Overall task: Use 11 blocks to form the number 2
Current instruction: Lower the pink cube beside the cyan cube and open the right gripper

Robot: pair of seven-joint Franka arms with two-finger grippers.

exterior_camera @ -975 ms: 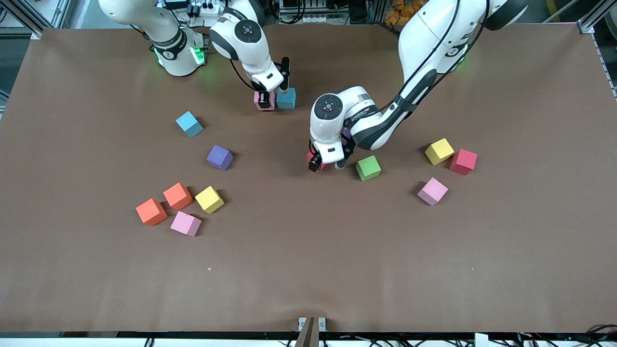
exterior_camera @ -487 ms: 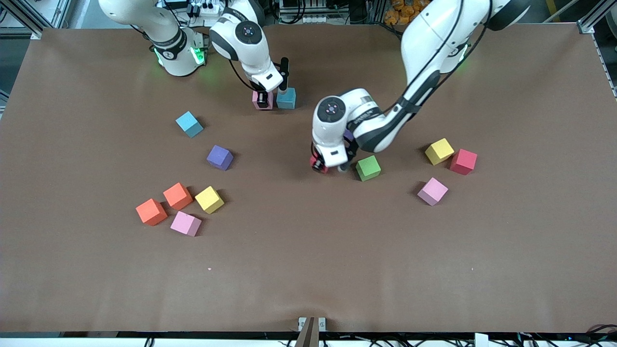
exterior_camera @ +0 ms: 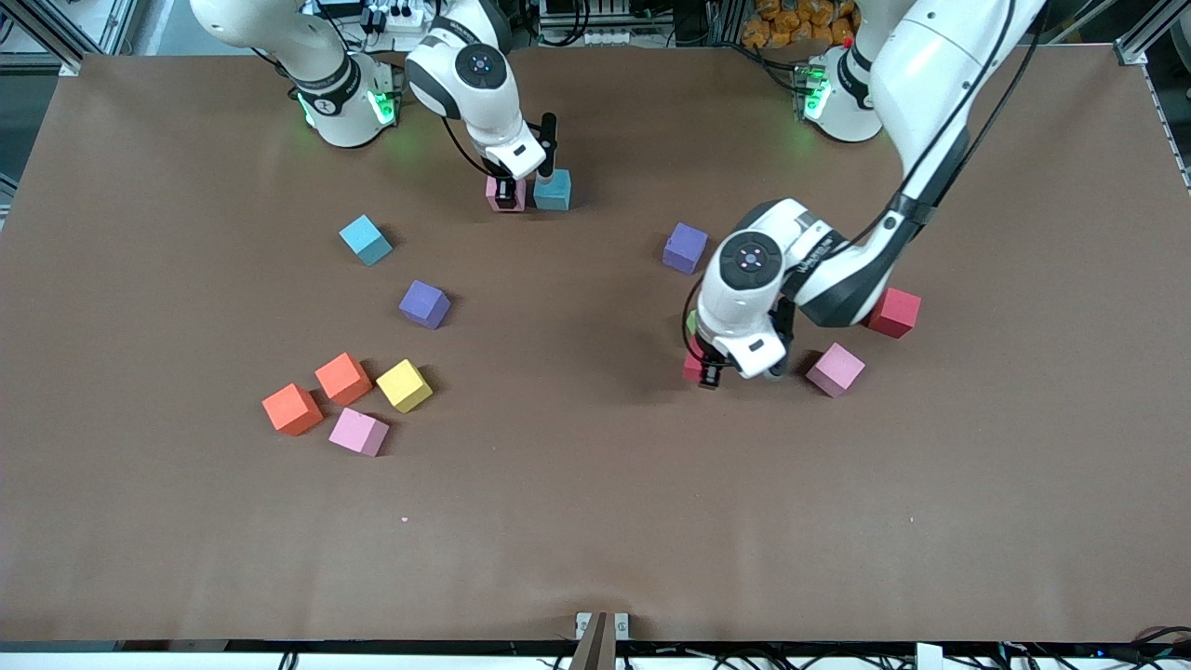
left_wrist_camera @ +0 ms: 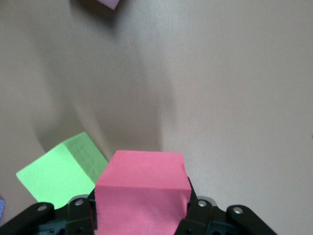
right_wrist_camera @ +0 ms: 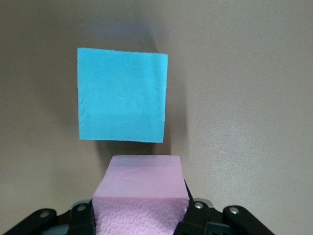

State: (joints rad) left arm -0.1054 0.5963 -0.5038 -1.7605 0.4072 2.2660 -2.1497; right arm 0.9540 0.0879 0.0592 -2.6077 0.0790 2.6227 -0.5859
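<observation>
Pink block [right_wrist_camera: 139, 181]: at the table's [exterior_camera: 595, 521] 12 o'clock, just beside a blue block [exterior_camera: 553, 189]
Right end effector [exterior_camera: 505, 197]: pinching the pink block
Left end effector [exterior_camera: 712, 370]: pinching a red block [left_wrist_camera: 142, 188], over the table toward 3 o'clock
Green block [left_wrist_camera: 58, 174]: on the table, just beside the held red block
Second pink block [exterior_camera: 835, 368]: near the left end effector, toward 3 o'clock of it

Looks like a robotics lab: two white arms [exterior_camera: 484, 84] bolted at one edge of a wide table [exterior_camera: 595, 521] under brown cover, aluminium frame profiles [exterior_camera: 1140, 42] at the corners, cables and a power strip [exterior_camera: 391, 14] at the back, small foam cubes [exterior_camera: 344, 377] scattered around
</observation>
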